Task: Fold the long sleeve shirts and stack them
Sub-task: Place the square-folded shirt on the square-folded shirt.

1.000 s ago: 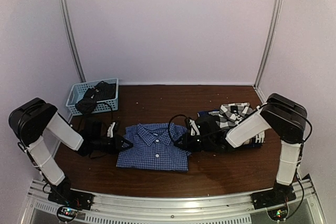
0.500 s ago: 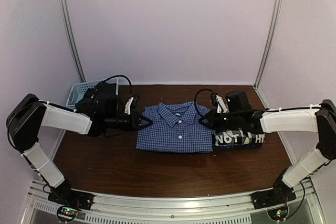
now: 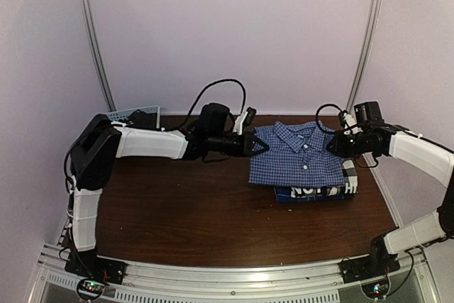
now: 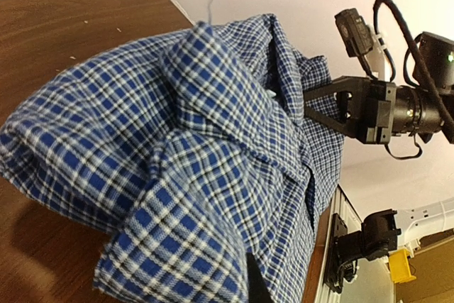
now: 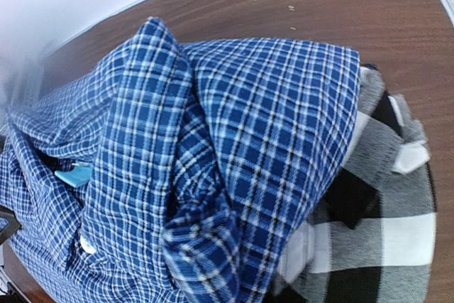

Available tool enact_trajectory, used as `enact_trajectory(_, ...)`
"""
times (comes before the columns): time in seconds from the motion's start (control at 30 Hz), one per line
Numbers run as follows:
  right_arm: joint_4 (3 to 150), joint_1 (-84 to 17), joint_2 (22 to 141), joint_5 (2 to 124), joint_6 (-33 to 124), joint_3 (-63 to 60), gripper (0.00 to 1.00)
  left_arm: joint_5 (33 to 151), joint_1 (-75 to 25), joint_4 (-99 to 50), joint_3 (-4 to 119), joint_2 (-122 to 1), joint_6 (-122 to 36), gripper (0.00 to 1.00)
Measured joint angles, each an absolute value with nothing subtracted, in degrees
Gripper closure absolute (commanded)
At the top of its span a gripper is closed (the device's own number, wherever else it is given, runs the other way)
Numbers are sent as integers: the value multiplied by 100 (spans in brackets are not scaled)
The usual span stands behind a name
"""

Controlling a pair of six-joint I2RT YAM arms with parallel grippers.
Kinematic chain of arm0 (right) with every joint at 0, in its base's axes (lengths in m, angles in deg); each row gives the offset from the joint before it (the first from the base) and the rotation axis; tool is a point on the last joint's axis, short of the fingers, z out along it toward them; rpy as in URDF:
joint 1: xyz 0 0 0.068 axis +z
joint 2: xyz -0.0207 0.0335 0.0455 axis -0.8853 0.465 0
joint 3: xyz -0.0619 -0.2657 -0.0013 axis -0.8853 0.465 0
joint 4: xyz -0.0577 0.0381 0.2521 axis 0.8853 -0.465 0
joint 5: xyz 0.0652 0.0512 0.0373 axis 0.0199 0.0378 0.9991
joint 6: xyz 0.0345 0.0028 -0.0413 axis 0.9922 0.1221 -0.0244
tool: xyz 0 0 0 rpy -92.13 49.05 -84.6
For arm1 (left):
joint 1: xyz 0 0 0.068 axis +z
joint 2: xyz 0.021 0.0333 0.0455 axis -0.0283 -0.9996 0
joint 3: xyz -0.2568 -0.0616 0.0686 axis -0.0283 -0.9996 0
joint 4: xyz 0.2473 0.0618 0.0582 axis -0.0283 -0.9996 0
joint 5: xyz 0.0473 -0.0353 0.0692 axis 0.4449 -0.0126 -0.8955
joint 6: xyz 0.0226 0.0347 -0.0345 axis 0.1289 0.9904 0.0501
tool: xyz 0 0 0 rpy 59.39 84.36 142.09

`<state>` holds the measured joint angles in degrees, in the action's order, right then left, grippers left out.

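As the blue shirt (image 3: pixel 301 157) covers it, the plaid shirt (image 3: pixel 316 191) barely shows.

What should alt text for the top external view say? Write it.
Two robot arms, jaws shut, hold a folded blue check shirt by its side edges over a folded black-and-white plaid shirt at the table's right rear. A light blue basket sits far left.

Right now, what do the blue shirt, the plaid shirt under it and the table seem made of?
The blue shirt looks like thin woven cloth, probably cotton, matte: the weave shows and it creases softly. The plaid shirt looks thicker and slightly fuzzy, perhaps flannel. The table is dark wood or wood-look laminate with a faint sheen and grain streaks.
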<state>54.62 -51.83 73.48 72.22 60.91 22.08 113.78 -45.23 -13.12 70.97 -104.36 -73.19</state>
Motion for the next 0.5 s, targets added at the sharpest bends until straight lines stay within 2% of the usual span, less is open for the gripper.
enact_trajectory(0.27, 4723, -6379, 7348, 7474, 5363, 2136, 100, 11369, -4997, -1795, 8771, -11804, -7201, 100)
enact_trajectory(0.5, 4561, -6796, 7377, 7646, 5088, 2134, 100, 11341, -5161, -1806, 9213, -12237, -7144, 100)
